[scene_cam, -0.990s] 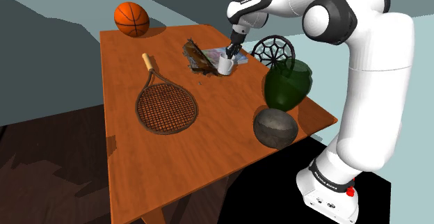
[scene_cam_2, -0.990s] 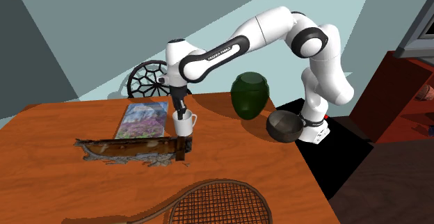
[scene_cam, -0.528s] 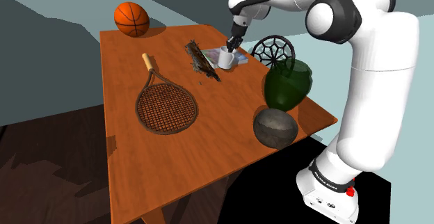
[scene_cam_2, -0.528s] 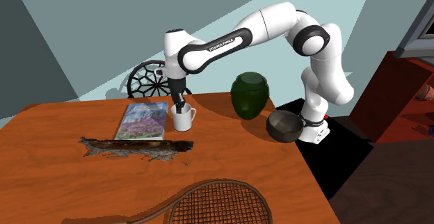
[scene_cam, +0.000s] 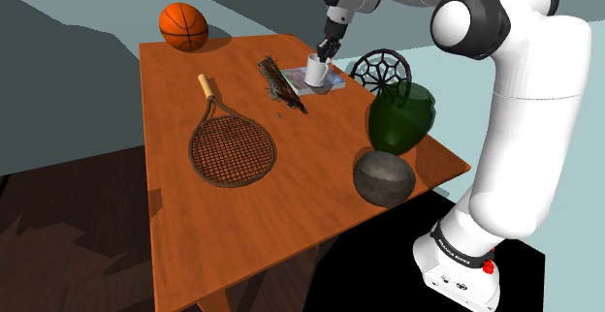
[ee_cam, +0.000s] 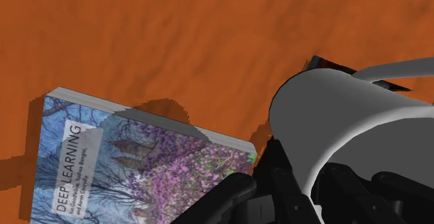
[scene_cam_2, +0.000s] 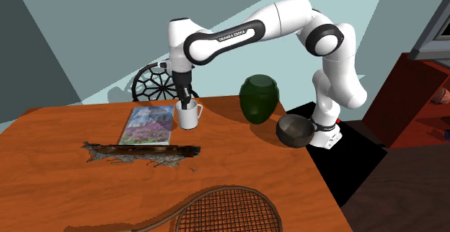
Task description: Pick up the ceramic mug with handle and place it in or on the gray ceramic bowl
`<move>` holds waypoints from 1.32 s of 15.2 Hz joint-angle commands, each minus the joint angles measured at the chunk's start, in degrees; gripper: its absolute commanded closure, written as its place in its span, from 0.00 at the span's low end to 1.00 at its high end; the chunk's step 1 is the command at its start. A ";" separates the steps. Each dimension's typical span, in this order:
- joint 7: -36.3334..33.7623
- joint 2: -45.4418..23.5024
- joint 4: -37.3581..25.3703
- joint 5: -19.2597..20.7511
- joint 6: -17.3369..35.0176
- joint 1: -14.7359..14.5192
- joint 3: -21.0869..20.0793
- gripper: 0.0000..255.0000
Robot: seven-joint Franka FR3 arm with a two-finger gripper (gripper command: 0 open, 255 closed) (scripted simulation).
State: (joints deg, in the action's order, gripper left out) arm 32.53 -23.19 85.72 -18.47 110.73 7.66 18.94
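A white mug with a handle (scene_cam: 316, 69) hangs a little above the brown table (scene_cam: 184, 223), by the book's edge. My black gripper (scene_cam: 324, 52) comes down from above and is shut on the mug's rim, one finger inside the cup. In the second exterior view the mug (scene_cam_2: 189, 115) hangs under the gripper (scene_cam_2: 184, 102) with its handle pointing to that view's right. Seen from the wrist, the mug (ee_cam: 334, 118) is clasped between the fingers (ee_cam: 233, 191). The dark grey bowl (scene_cam: 383, 177) stands at the table's near right corner, also seen as the bowl (scene_cam_2: 294, 131).
A dark green vase (scene_cam: 399, 116) stands between mug and bowl. A picture-covered book (scene_cam_2: 148, 124) lies beside the mug, and a strip of bark (scene_cam_2: 140, 153) in front of it. A racket (scene_cam: 231, 145), a basketball (scene_cam: 183, 26) and a wire wheel (scene_cam: 380, 71) are also there.
The gripper has risen with the mug clasped in it, lifting it off the table beside the bark strip and carrying it a little towards the table's far edge.
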 commanded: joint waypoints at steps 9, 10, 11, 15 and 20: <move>-1.52 0.48 -6.99 0.69 -7.27 0.57 0.32 1.00; -1.67 0.45 -7.81 0.73 -8.04 0.65 0.34 1.00; -1.74 0.44 -8.17 0.75 -8.39 0.68 0.35 1.00; -2.84 11.64 7.06 4.07 -3.55 -2.58 0.85 1.00; -5.75 24.40 22.24 8.52 0.18 -4.82 0.30 1.00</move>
State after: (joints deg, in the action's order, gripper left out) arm 27.54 -1.63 104.41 -10.95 109.91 3.30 19.46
